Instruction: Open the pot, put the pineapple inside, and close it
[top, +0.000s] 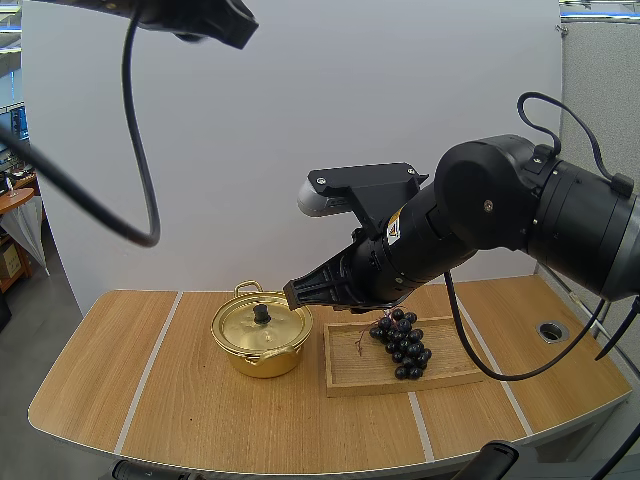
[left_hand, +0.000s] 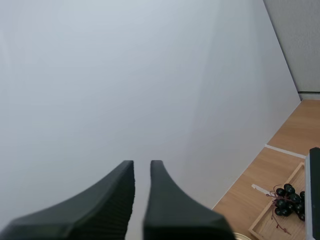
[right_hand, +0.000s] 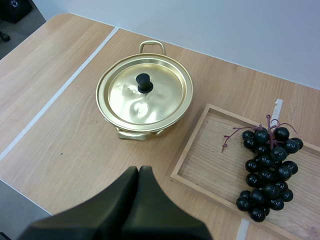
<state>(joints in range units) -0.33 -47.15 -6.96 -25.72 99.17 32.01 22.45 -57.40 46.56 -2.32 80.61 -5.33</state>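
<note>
All but finished, judging by the shiny golden metal pot (top: 262, 350) on the pale wooden desk (top: 200, 420), round golden lid (right_hand: 142, 97) closed over it. Just beside it, as the only fruit at hand, a bunch of dark grapes (right_hand: 267, 167) lying in a shallow wooden tray (right_hand: 210, 155). Above pot and tray, right jaws pressed together on nothing, left jaws raised toward the white wall, slightly apart and empty, so lifting the lid, loading and closing all done.
</note>
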